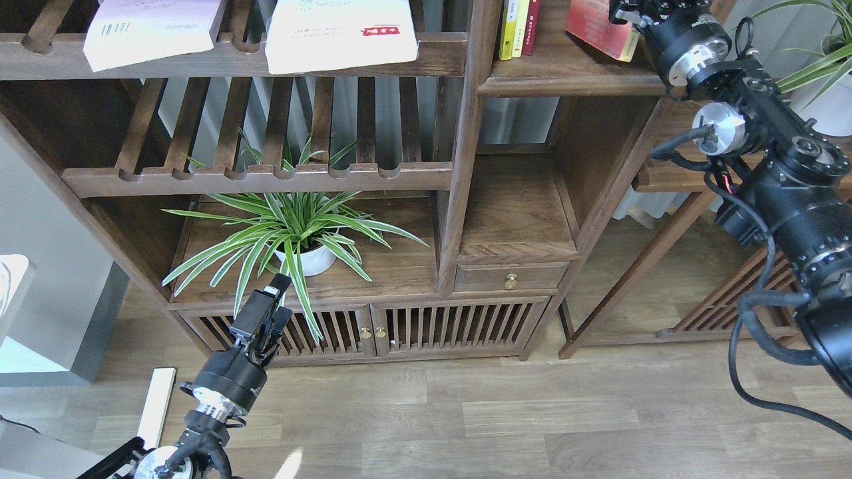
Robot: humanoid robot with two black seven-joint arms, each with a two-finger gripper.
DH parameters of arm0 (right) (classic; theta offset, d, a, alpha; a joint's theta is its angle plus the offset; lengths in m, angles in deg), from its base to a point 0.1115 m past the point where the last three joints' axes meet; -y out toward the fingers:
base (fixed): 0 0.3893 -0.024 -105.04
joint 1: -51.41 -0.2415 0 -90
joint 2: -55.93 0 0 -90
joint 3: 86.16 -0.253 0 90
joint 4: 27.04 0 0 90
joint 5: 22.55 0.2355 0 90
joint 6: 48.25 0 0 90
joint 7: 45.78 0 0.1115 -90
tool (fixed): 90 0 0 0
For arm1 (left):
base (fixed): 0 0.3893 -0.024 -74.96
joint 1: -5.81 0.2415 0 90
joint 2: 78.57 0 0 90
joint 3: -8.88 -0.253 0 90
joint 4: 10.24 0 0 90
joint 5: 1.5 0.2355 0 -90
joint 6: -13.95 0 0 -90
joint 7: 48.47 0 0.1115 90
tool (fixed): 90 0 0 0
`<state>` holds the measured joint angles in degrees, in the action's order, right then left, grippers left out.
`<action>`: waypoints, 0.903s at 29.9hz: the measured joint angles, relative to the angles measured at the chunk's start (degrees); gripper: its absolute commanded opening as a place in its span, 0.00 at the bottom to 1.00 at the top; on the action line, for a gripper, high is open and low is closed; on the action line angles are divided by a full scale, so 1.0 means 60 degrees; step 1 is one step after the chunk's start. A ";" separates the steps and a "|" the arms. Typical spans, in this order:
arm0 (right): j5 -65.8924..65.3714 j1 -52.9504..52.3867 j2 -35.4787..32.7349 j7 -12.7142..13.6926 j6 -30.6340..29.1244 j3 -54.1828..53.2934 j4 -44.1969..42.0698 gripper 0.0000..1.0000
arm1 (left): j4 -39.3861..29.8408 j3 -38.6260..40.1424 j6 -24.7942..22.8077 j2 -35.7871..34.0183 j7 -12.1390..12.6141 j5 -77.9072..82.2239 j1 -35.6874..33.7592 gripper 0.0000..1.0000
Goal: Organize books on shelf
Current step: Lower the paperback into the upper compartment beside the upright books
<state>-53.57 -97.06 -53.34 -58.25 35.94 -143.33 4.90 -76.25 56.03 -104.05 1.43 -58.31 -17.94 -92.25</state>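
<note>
My right gripper (pixel 626 12) is at the top right, partly cut by the frame edge. It is shut on the book with the orange-red cover (pixel 599 30) and holds it tilted over the solid walnut shelf board (pixel 566 74). The large white book with a red label (pixel 339 33) and the pale lilac-white book with a barcode (pixel 153 30) lie flat on the slatted rack at the top left. My left gripper (pixel 278 299) hangs low in front of the cabinet, empty, its dark fingers too close together to tell apart.
A few thin upright books (pixel 519 26) stand at the shelf board's left end. A spider plant in a white pot (pixel 303 246) sits on the cabinet top, its leaves reaching my left gripper. Another potted plant (pixel 822 73) stands at the right. A white plank (pixel 156 406) lies on the floor.
</note>
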 measured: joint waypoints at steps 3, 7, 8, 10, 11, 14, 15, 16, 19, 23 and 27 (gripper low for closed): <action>0.0020 0.0020 0.0060 0.0000 0.0000 0.0000 0.0073 0.14 | 0.0000 0.0020 0.0000 -0.0003 0.0000 0.0000 0.0000 0.99; 0.0029 0.0095 0.0145 0.0000 0.0008 -0.0005 0.0198 0.20 | 0.0000 0.0022 0.0000 -0.0004 0.0000 0.0000 -0.0001 0.99; 0.0032 0.0103 0.0155 0.0012 0.0011 -0.0005 0.0240 0.20 | 0.0000 0.0023 0.0000 -0.0003 0.0000 0.0000 -0.0002 0.99; 0.0040 0.0119 0.0175 0.0060 0.0032 0.0028 0.0344 0.20 | 0.0007 0.0023 0.0000 0.0006 0.0000 0.0000 -0.0003 0.99; 0.0041 0.0126 0.0187 0.0073 0.0046 0.0043 0.0380 0.20 | 0.0010 0.0023 0.0000 0.0014 0.0000 0.0000 -0.0003 0.99; 0.0044 0.0141 0.0220 0.0106 0.0064 0.0079 0.0446 0.24 | 0.0020 0.0023 0.0000 0.0037 0.0000 0.0000 -0.0011 0.99; 0.0044 0.0145 0.0245 0.0117 0.0069 0.0087 0.0458 0.24 | 0.0039 0.0023 0.0000 0.0048 0.0000 0.0000 -0.0015 0.99; 0.0046 0.0146 0.0289 0.0127 0.0073 0.0089 0.0471 0.25 | 0.0069 0.0023 0.0000 0.0057 0.0000 0.0000 -0.0019 0.99; 0.0047 0.0145 0.0394 0.0150 0.0073 0.0095 0.0490 0.27 | 0.0127 0.0024 0.0000 0.0070 0.0000 0.0000 -0.0032 0.99; 0.0049 0.0144 0.0443 0.0160 0.0074 0.0105 0.0546 0.27 | 0.0144 0.0039 0.0000 0.0083 0.0000 0.0001 -0.0055 0.99; 0.0088 0.0139 0.0531 0.0192 0.0074 0.0109 0.0755 0.28 | 0.0149 0.0039 0.0000 0.0075 0.0000 0.0001 -0.0061 0.99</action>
<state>-53.04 -96.22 -50.16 -57.10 36.38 -142.68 9.43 -75.35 56.27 -104.05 1.88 -58.31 -17.93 -92.61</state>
